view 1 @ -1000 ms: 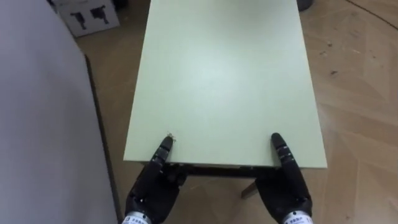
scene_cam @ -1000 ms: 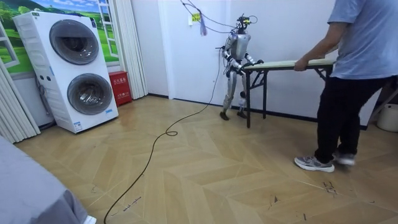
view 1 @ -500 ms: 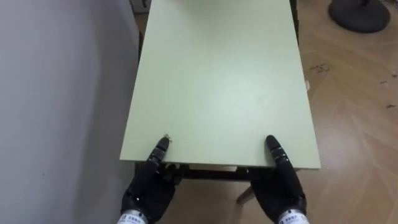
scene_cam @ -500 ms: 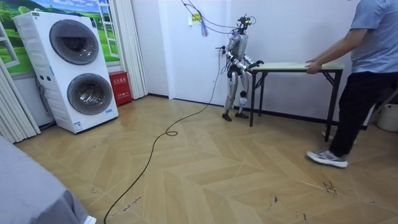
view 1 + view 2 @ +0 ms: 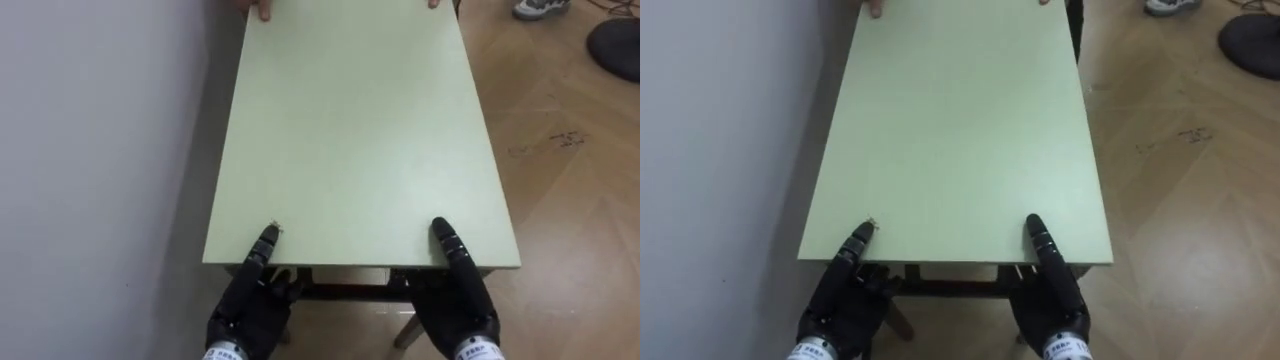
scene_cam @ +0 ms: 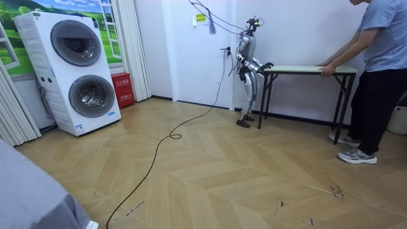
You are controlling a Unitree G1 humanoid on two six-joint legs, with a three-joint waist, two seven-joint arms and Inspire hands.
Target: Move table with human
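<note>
Left hand [image 5: 250, 305] and right hand [image 5: 462, 305] are meeting the pale green rectangular table [image 5: 360, 130] (grip: cannot tell); the room view is showing a person [image 6: 381, 38] holding opposite them.

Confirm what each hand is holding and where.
Both hold the table by its near edge: left hand toward the left corner, right hand toward the right, thumbs on top, the rest beneath. A person holds the far end.
</note>
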